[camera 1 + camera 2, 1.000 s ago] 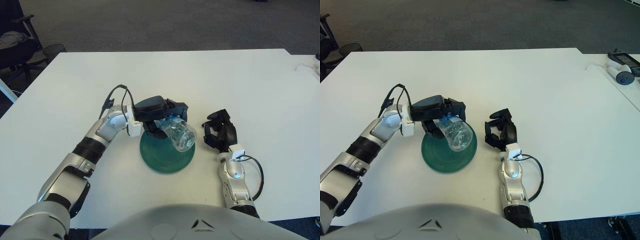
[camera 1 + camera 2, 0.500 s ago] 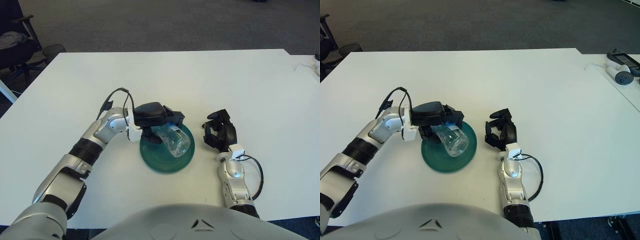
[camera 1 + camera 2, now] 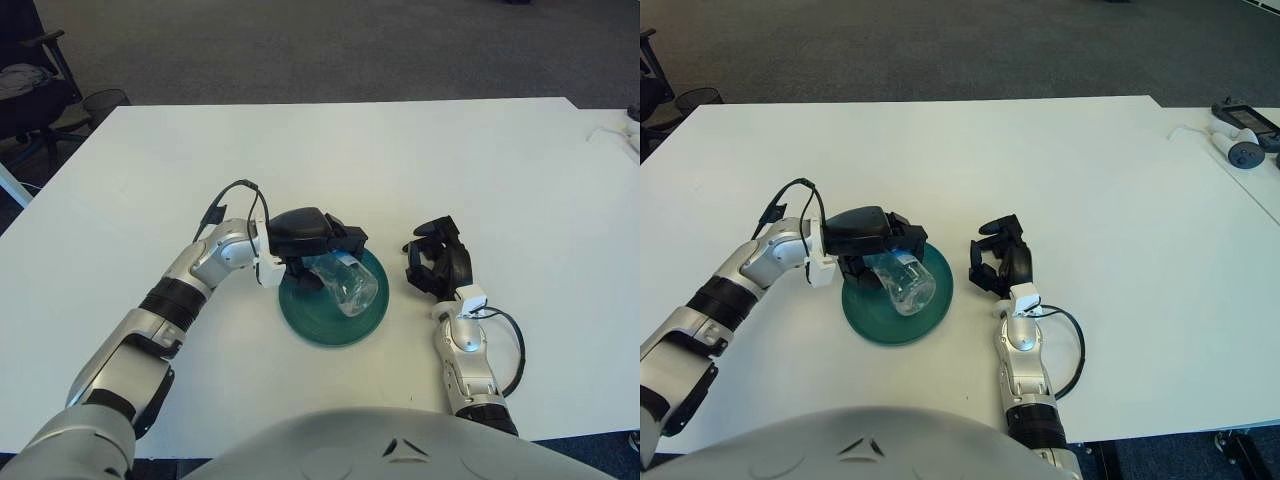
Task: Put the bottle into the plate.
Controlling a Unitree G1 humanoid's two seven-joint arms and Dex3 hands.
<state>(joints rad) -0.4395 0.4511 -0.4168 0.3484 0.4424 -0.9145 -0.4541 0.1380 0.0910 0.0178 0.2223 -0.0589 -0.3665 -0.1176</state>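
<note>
One clear, crumpled plastic bottle (image 3: 345,282) with a blue cap lies tilted over the round dark-green plate (image 3: 335,322) near the middle of the white table (image 3: 420,160). Its long axis runs on a slant: the capped neck points up and toward the robot's left, tucked under the black palm, while the wide base points down and toward the robot's right, out over the plate's inner surface. Whether the base actually touches the plate cannot be told.

The left hand (image 3: 310,240) sits over the far left part of the plate, its dark fingers (image 3: 905,238) curled around the bottle's upper end and holding it. The silver left forearm reaches in from the lower left, with a black cable looped above the wrist.

The right hand (image 3: 437,264) shows just beside the plate, on its right, apart from the rim, wrist toward the robot. Its black fingers are loosely bent and hold nothing. A thin black cable loops beside its forearm.

At the far right table edge, in the right eye view, lies a small white and dark device (image 3: 1244,138).
</note>
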